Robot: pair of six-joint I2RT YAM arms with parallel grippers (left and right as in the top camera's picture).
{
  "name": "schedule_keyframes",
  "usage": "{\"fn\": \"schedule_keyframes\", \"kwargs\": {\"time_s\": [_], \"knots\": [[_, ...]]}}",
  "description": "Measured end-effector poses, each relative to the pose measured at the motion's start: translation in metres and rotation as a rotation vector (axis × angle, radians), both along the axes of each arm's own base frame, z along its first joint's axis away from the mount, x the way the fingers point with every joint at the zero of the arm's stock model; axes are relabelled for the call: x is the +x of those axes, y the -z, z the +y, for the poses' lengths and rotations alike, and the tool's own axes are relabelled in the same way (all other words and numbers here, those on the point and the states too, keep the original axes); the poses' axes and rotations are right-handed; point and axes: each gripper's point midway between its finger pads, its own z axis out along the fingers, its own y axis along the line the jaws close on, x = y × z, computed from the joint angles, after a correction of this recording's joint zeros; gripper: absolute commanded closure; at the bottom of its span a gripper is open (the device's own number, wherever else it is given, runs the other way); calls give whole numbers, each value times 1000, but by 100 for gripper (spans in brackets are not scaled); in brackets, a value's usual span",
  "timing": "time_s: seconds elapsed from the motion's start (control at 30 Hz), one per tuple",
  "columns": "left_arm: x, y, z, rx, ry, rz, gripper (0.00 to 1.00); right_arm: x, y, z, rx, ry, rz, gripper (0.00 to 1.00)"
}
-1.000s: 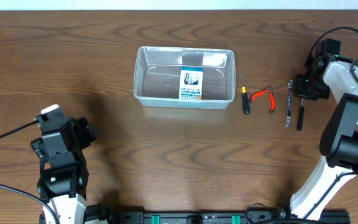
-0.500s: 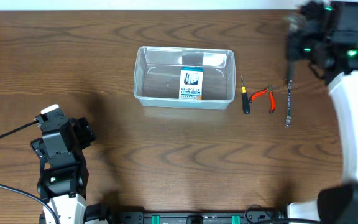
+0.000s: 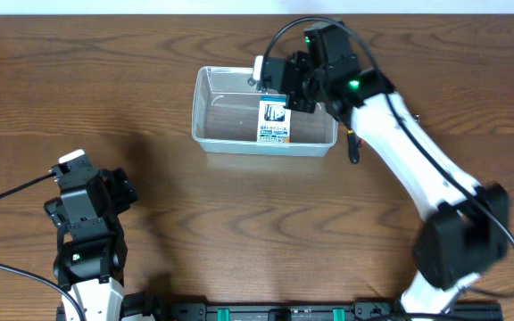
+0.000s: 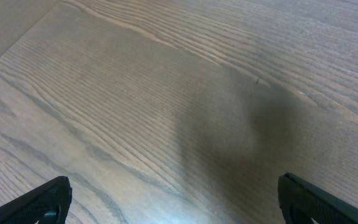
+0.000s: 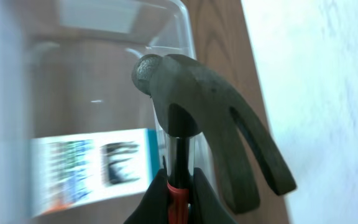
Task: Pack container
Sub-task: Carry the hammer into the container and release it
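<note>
The clear plastic container (image 3: 239, 134) with a white label (image 3: 275, 122) stands at the table's back centre. My right gripper (image 3: 284, 82) hovers over its right half, shut on a hammer. In the right wrist view the fingers (image 5: 178, 200) clamp the red-and-black handle, and the dark claw head (image 5: 210, 130) stands above them in front of the container's wall (image 5: 73, 93). My left gripper (image 3: 119, 192) is open and empty low at the front left, with only bare wood between its fingertips (image 4: 179, 211).
A black-handled screwdriver (image 3: 353, 145) lies just right of the container, partly under my right arm. The arm stretches across the table's right side and hides whatever lies beneath it there.
My right arm has swung from the far right of the table to over the container, carrying the hammer. The left arm has not moved.
</note>
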Motion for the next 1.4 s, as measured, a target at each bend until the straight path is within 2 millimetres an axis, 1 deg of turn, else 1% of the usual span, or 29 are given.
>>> {"fn": "schedule_keyframes", "kwargs": {"time_s": [0.07,0.13,0.23,0.33,0.4,0.47,0.5,0.57,0.63,0.67,0.7,0.77,0.8,0.87,0.93,0.97,1.0,1.03,1.07,1.1,1.13,1.2,1.23,1.27,1.33,1.4], "knots": [[0,0,0,0,0,1,2,14,25,4,-32,-37,-25,95],[0,0,0,0,0,1,2,24,51,7,-61,-68,-33,90],[0,0,0,0,0,1,2,31,88,11,-90,-98,-19,81],[0,0,0,0,0,1,2,34,112,13,-98,-106,-4,72],[0,0,0,0,0,1,2,38,114,16,-78,-89,-13,67],[0,0,0,0,0,0,2,46,106,21,-28,-48,-30,62],[0,0,0,0,0,1,2,50,101,23,-6,-31,-36,61],[0,0,0,0,0,1,2,53,90,25,63,40,-11,59],[0,0,0,0,0,1,2,53,74,23,133,128,29,50],[0,0,0,0,0,1,2,54,60,19,173,199,50,46],[0,0,0,0,0,1,2,53,50,16,200,242,63,44],[0,0,0,0,0,1,2,51,12,-1,267,394,76,39],[0,0,0,0,0,2,2,49,-9,-14,296,475,71,37],[0,0,0,0,0,2,2,42,-49,-49,334,633,48,36],[0,0,0,0,0,2,2,33,-72,-88,349,777,50,36],[0,0,0,0,0,2,2,28,-81,-114,363,870,62,36],[0,0,0,0,0,2,2,23,-81,-135,359,947,88,36],[0,1,0,0,0,3,2,15,-75,-162,354,1056,134,36],[0,0,0,0,0,2,2,7,-63,-185,340,1153,185,36],[0,1,0,0,0,3,2,0,-51,-200,320,1222,228,36],[0,1,0,0,0,3,2,-7,-35,-220,303,1317,281,36],[0,1,0,0,0,3,2,-22,2,-252,266,1486,380,36],[0,1,0,-1,0,3,2,-30,22,-265,248,1561,429,36],[0,1,0,0,0,3,2,-35,38,-273,236,1613,461,36],[0,1,0,-1,0,3,2,-48,75,-291,202,1720,533,36],[0,1,0,-1,0,3,2,-58,102,-303,177,1785,580,37]]}}
